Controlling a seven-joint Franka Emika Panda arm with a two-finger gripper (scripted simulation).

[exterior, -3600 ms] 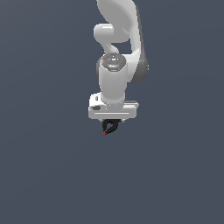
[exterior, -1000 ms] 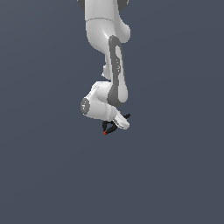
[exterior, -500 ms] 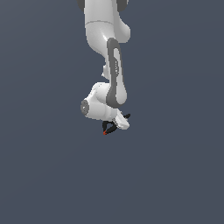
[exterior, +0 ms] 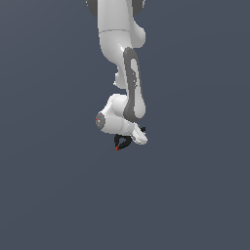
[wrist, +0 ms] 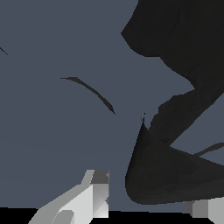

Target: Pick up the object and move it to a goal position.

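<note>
Views differ sharply in what they give. From the exterior view, the whole white arm point(exterior: 122, 63) hangs down from the top of the picture against a plain grey-blue backdrop, its wrist bent and the hand turned sideways. The gripper point(exterior: 128, 141) sits at the low end, and the object point(exterior: 120, 143) shows there as a small black shape with loop-like prongs and a red-orange spot at its lowest tip, tucked against the hand and not lifted. At this size the fingers themselves cannot be made out.

The wrist view adds what the outer camera lacks. The object point(wrist: 175, 109) fills much of the picture as a large, angular black mass with a thin curved prong sweeping out over the grey ground. Two pale grey fingers point(wrist: 94, 197) stand at either side of the black form's lower part, well apart from each other, with the object lying between them; they do not pinch it. The red-orange patch does not show from here.

No writing or labels can be read in either view.
</note>
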